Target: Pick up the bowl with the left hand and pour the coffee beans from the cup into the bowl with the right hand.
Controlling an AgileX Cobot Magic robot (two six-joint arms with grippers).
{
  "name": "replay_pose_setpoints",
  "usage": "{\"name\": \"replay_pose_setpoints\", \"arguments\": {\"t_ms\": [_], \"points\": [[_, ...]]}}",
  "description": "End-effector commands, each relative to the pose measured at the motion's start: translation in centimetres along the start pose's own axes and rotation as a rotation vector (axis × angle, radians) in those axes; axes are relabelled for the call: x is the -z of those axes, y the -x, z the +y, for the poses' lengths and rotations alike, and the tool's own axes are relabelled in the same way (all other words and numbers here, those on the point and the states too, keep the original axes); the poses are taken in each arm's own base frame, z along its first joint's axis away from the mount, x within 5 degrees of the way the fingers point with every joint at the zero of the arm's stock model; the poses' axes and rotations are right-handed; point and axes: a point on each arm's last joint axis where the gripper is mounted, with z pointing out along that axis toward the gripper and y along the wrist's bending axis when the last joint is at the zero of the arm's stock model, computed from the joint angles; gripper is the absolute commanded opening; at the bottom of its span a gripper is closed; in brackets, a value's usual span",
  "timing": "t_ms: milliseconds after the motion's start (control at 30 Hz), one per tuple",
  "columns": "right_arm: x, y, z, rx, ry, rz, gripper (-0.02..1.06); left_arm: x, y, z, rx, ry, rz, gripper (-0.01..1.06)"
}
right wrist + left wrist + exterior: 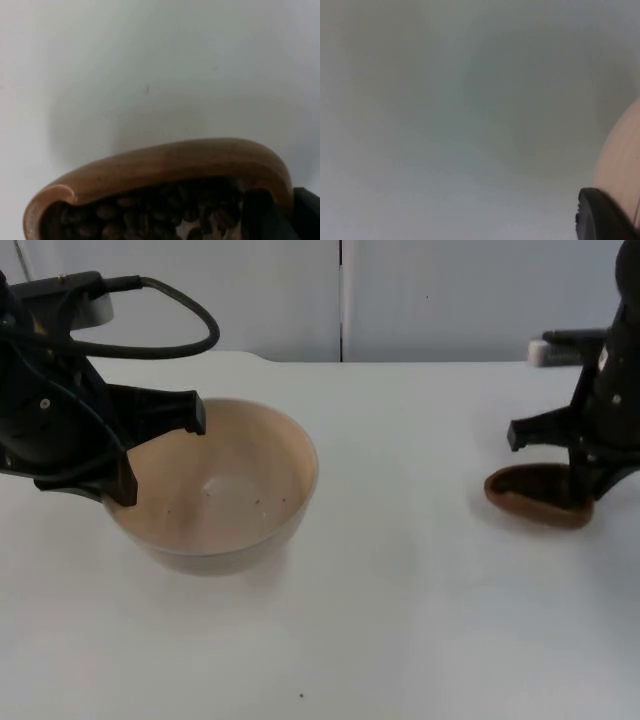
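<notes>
Now one bowl (215,485) sits gripped by the left gripper (160,455), one bean-filled cup (165,170) clasped by the right gripper (585,475).

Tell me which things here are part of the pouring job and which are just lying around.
Part of the job:
bowl, left gripper at its rim
wooden cup with coffee beans, right gripper at it

Lying about:
white object at the table's far edge
dark speck on the table
</notes>
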Motion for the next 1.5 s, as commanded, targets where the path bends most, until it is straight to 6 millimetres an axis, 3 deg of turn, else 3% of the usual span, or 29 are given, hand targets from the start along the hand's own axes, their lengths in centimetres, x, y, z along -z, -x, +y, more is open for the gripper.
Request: {"name": "replay_pose_setpoints", "arguments": {"t_ms": [0,300,733,967,1467], "points": [[2.1,0.1,0.1,0.039,0.001,-0.026,0.00,0.2,0.2,-0.2,0.017,-0.015,-0.017,0.00],[8.5,-0.7,-0.8,0.093,-0.010,-0.047,0.00,0.2,0.2,-0.2,0.024,-0.019,-0.017,0.00],[14.9,-2.8,-2.1,0.135,-0.024,-0.047,0.00,0.2,0.2,-0.2,0.024,-0.018,-0.015,0.00],[16.3,-3.5,-1.9,0.177,-0.072,-0.050,0.00,0.2,0.2,-0.3,0.036,-0.024,-0.012,0.00],[16.5,-3.9,0.0,0.234,-0.070,-0.069,0.00,0.2,0.2,-0.2,0.036,-0.022,-0.008,0.00]]}}
